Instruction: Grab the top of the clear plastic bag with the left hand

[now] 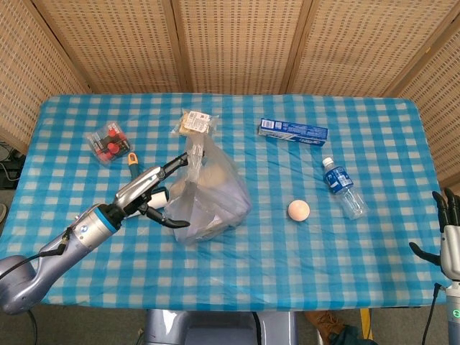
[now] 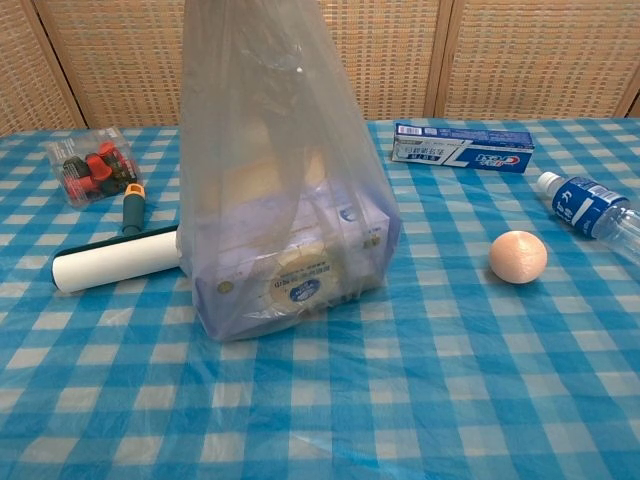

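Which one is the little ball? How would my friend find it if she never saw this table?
Start at the blue checked tablecloth and find the tall clear plastic bag near the middle. Go toward the water bottle lying on the right side; the ball sits alone between them. It is the only round thing there, small, plain and peach-coloured.

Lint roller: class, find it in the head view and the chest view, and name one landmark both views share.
Head view: lint roller left of centre, partly hidden behind the left hand.
Chest view: left side, beside the bag.
Shared landmark: toothpaste box, far side of the table.
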